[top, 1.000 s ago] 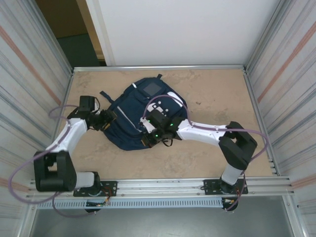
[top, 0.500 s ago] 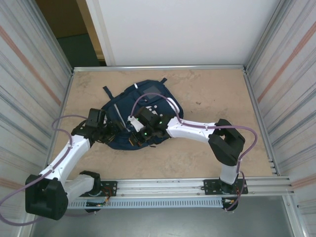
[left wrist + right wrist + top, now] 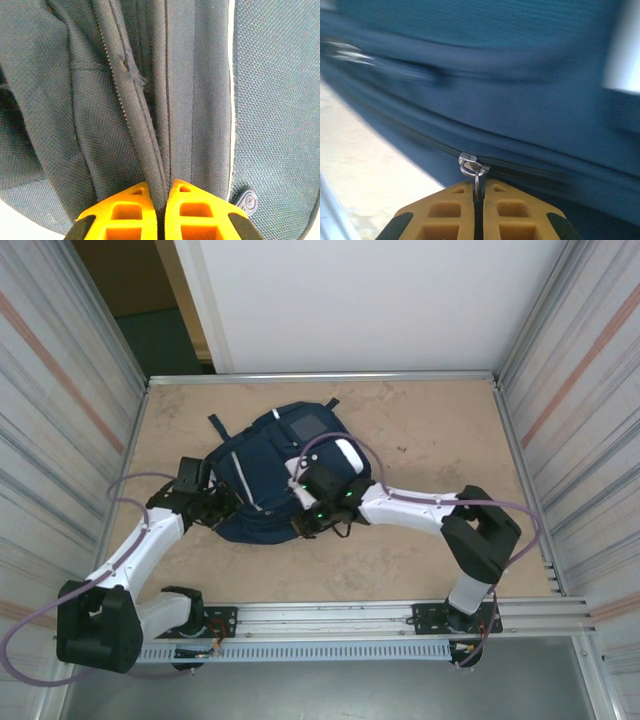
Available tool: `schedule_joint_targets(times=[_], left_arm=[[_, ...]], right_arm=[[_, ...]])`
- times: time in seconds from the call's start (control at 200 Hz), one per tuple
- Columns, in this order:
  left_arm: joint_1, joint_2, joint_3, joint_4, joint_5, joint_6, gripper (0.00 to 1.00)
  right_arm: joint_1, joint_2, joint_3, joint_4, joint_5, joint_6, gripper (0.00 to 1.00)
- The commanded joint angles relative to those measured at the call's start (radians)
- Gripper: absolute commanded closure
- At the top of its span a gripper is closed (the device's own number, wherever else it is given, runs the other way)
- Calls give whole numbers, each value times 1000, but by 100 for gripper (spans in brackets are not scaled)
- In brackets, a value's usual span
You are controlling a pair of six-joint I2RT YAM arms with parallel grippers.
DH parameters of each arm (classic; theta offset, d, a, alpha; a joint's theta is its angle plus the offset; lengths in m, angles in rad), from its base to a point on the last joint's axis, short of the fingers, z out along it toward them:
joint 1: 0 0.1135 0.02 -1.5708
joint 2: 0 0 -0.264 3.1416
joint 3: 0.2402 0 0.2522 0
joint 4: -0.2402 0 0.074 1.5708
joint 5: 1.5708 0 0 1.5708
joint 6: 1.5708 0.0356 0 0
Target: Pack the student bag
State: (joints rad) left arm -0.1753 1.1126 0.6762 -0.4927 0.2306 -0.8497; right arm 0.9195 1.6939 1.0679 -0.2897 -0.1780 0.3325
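Where the bag lies: large navy blue fabric student bag [image 3: 262, 465], centre-left of the top view.
Left gripper [image 3: 160, 196]: wide a moment ago, now pinched on the dark zipper-edged fabric fold [image 3: 145, 135].
Right gripper [image 3: 479, 192]: clamped on the small metal zipper pull [image 3: 471, 166].
Meaning: bag braced, probably for zipping.

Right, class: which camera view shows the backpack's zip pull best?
The right wrist view: the metal zip pull sits close up, pinched by the right gripper. The left wrist view gives a stretch of zip teeth on the backpack; in the top view the pull is too small to make out.
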Motion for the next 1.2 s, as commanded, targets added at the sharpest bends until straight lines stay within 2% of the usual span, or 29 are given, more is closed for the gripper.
schedule_joint_targets(times=[0.0,0.12,0.175,0.276,0.391,0.416,0.421,0.426,0.441,0.456,0.481,0.496,0.506,0.611,0.702,0.862,0.957,1.012,1.072,1.112,1.158,1.198], left_arm=[[30,-7,-4,26,-68,59,100],[11,8,-17,42,-52,62,100],[2,19,-29,71,-27,49,100],[-4,13,-18,88,20,52,80],[-41,-44,18,75,-82,130,50],[-49,-53,31,66,-106,154,45],[-50,-55,34,66,-113,158,44],[-52,-56,39,62,-118,164,43],[-58,-59,51,53,-132,180,41],[-64,-62,62,40,-148,197,37],[-81,-67,80,23,-180,227,22],[-91,-70,90,14,-205,245,5],[-100,-72,96,10,-222,258,2],[-197,-107,120,-6,-472,366,1],[-290,-148,49,105,-797,472,1],[-292,-184,-144,435,-1014,746,1],[-200,-188,-230,567,-932,856,1],[-119,-193,-271,608,-774,883,1],[-55,-187,-345,722,-626,935,1],[-34,-174,-397,822,-601,952,1],[-4,-157,-441,930,-590,955,1],[19,-159,-434,903,-567,943,1]], right_arm=[[-86,-53,-83,-183,65,40,91],[-164,-42,-93,-193,34,86,90],[-178,-45,-89,-184,3,86,86],[-180,-98,-76,-173,-19,82,65],[-181,-241,-83,-150,59,56,44],[-182,-280,-89,-142,95,47,29],[-182,-289,-90,-140,104,47,15],[-182,-297,-92,-138,112,45,8],[-185,-322,-98,-133,143,40,0],[-186,-349,-102,-128,175,36,1],[-191,-390,-113,-118,226,28,1],[-194,-415,-120,-112,259,22,1],[-199,-431,-125,-107,276,20,1],[-264,-601,-202,-36,459,-9,1],[-359,-755,-309,63,553,-28,1],[-595,-902,-512,182,654,2,1],[-724,-941,-575,192,644,-34,1],[-781,-952,-633,250,615,-74,1],[-839,-960,-717,360,493,-174,1],[-866,-963,-767,435,428,-221,1],[-886,-963,-819,503,414,-226,1],[-910,-950,-863,573,411,-208,1]])
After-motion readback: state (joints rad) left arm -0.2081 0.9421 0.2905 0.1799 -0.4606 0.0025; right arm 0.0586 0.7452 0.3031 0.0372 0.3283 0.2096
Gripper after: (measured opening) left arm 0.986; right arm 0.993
